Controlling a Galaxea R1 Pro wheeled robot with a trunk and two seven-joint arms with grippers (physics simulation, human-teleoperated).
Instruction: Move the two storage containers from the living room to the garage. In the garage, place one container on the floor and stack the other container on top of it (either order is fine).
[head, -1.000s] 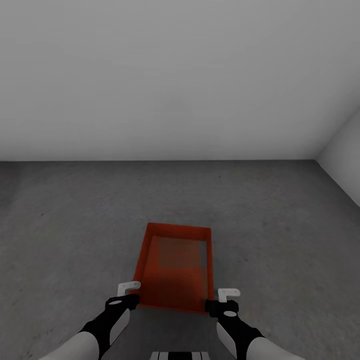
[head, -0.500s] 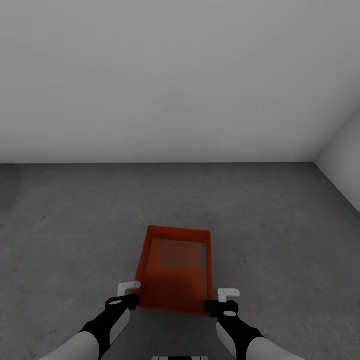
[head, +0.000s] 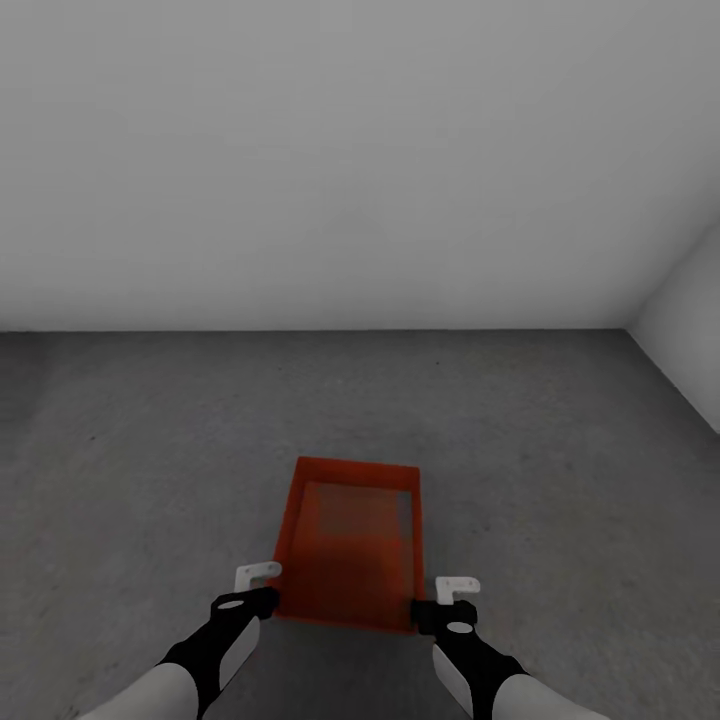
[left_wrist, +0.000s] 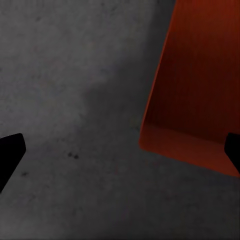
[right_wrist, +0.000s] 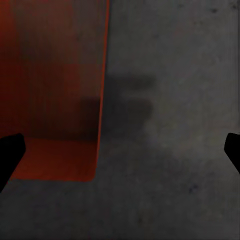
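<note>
Sitting on the dark concrete floor (head: 560, 470), the red-orange storage container (head: 350, 545) has its near corners level with the two grippers: the left gripper (head: 258, 588) just outside its near left corner, the right gripper (head: 448, 600) just outside its near right corner. Both jaws are spread wide, each straddling a corner of the container in its wrist view without gripping it. Both arms reach forward and down, roughly parallel. Compared with a second ago, the container and the foot of the white wall (head: 360, 150) lie slightly lower in the head view, and the grippers look unchanged.
</note>
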